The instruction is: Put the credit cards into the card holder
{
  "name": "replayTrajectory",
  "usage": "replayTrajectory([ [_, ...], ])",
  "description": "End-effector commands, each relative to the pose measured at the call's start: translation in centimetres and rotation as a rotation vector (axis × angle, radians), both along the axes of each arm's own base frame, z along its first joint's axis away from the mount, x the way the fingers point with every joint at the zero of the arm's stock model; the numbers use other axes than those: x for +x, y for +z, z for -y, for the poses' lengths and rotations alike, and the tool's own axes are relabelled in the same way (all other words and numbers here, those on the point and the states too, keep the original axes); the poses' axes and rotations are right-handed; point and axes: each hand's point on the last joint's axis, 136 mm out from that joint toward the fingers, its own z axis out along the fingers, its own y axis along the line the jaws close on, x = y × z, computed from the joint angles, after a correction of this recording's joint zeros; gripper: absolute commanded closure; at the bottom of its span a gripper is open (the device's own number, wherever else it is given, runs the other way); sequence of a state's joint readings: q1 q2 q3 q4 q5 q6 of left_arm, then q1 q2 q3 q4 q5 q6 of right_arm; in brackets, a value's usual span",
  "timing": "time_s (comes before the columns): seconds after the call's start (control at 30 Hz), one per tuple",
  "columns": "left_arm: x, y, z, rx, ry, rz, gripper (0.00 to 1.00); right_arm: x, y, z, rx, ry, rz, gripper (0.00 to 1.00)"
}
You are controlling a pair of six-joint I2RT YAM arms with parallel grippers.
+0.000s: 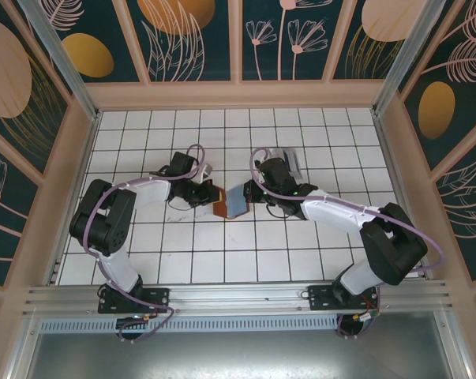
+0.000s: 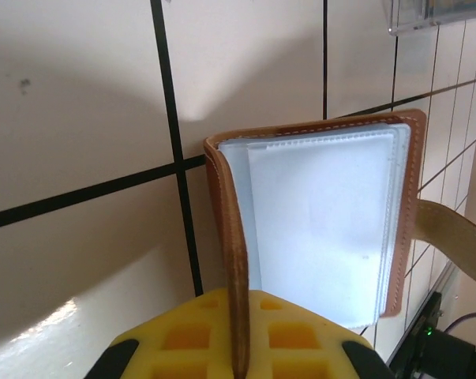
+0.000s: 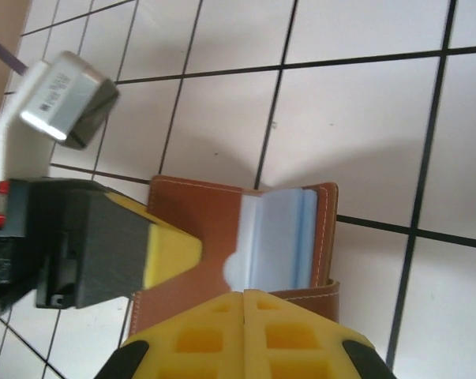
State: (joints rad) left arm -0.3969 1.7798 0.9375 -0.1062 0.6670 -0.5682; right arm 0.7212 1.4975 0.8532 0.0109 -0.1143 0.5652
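Observation:
The reddish-brown card holder [image 1: 222,207] lies open on the white tiles between both arms, and its pale blue-white sleeves [image 2: 324,229] fan out. My left gripper [image 2: 241,351] is shut on the holder's left flap, which stands edge-on between the yellow pads; it is also beside the holder [image 3: 222,213] as my left gripper [image 3: 168,254]. My right gripper [image 3: 245,316] hovers at the near edge of the sleeves [image 3: 281,237] with its pads pressed together and nothing visible between them. The pale credit cards [image 1: 290,160] lie behind the right arm, partly hidden; a card's edge [image 2: 435,14] shows.
The holder's closing tab [image 2: 455,233] sticks out to the right. Wooden walls [image 1: 238,93] ring the tiled floor. The left wrist's grey camera block [image 3: 64,99] hangs close over the holder.

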Motion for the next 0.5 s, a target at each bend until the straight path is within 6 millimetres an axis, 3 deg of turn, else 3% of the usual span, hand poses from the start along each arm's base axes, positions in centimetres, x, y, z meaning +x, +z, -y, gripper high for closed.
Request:
replayTrajectory([
  [0.0, 0.3, 0.7, -0.1, -0.001, -0.019, 0.012, 1.0, 0.0, -1.4, 1.5, -0.06, -0.055, -0.033, 0.74],
  [0.17, 0.2, 0.8, 0.4, -0.046, -0.017, 0.002, 1.0, 0.6, 0.4, 2.8, -0.08, -0.107, 0.017, 0.68],
  [0.23, 0.2, 1.4, 0.8, -0.087, -0.016, 0.021, 1.0, 0.7, 0.0, 3.0, -0.095, -0.085, 0.009, 0.56],
  [0.47, -0.6, 5.7, 2.1, -0.253, -0.095, 0.138, 1.0, -1.4, -1.6, 1.1, 0.094, 0.12, -0.119, 0.43],
])
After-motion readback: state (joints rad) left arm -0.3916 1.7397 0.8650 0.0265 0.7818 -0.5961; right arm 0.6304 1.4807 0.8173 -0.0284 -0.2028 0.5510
